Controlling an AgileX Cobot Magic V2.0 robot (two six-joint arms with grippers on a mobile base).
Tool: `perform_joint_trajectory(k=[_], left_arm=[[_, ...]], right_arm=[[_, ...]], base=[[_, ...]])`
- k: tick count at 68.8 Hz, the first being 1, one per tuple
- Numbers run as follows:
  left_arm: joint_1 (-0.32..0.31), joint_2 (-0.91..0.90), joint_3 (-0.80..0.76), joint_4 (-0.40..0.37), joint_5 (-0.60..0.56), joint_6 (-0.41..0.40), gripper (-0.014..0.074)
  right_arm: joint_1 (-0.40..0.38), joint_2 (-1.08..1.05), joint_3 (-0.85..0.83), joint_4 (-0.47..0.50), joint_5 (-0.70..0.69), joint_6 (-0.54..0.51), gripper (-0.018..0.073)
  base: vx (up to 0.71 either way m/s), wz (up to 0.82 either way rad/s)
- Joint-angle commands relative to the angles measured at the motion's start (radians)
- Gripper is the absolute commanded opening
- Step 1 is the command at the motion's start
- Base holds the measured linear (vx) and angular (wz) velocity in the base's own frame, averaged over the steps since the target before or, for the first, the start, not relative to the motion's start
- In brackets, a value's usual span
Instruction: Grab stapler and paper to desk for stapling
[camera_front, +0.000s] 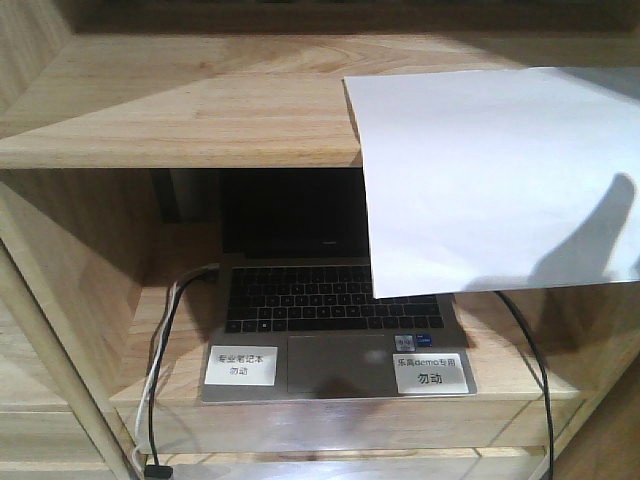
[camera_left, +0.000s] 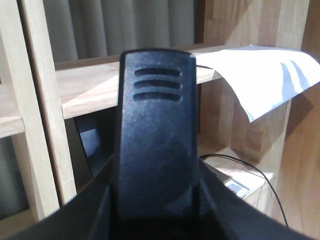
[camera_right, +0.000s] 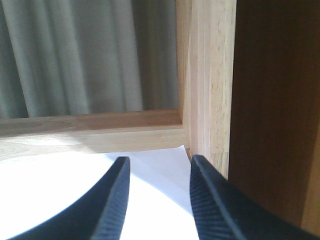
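The paper (camera_front: 490, 180) is a blank white sheet on the upper shelf board (camera_front: 180, 110), and its front part hangs down over the board's edge. My right gripper (camera_right: 160, 159) is open just above the paper (camera_right: 75, 190), near its far right corner by the shelf's upright post. In the left wrist view the paper (camera_left: 260, 75) droops off the shelf at the right. A black ribbed body, apparently the stapler (camera_left: 156, 115), stands upright between the jaws of my left gripper (camera_left: 156, 190), which is shut on it. The desk is out of view.
An open laptop (camera_front: 330, 300) sits on the lower shelf under the paper, with two white printed labels (camera_front: 241, 364) (camera_front: 430, 372) on its palm rest. Cables (camera_front: 165, 330) (camera_front: 530, 350) run down on both sides. A wooden upright (camera_right: 207, 75) stands right beside the right gripper.
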Motion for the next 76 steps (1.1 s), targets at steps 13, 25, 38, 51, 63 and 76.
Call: perform_joint_trajectory(k=[13, 25, 38, 51, 63, 76], left_arm=[[-0.002, 0.018, -0.025, 0.003, -0.112, 0.001, -0.0006], [-0.002, 0.018, -0.025, 0.003, -0.112, 0.001, -0.0006], [-0.002, 0.018, -0.025, 0.003, -0.112, 0.001, -0.0006], [-0.002, 0.018, -0.025, 0.003, -0.112, 0.001, -0.0006], [-0.002, 0.018, -0.025, 0.003, -0.112, 0.001, -0.0006], [-0.002, 0.018, -0.025, 0.003, -0.112, 0.001, -0.0006]], right_arm=[[-0.005, 0.012, -0.030, -0.004, -0.072, -0.005, 0.0272], [-0.005, 0.012, -0.030, -0.007, -0.075, -0.005, 0.0283], [-0.005, 0.012, -0.030, -0.006, -0.066, 0.040, 0.0470], [-0.005, 0.012, -0.030, -0.009, -0.117, 0.271, 0.0729], [-0.005, 0.012, -0.030, -0.009, -0.149, 0.648, 0.0713], [-0.005, 0.012, -0.026, -0.016, -0.208, 1.111, 0.0682]], base=[[0.00, 0.00], [0.00, 0.00], [0.00, 0.00], [0.00, 0.00], [0.00, 0.00], [0.00, 0.00]])
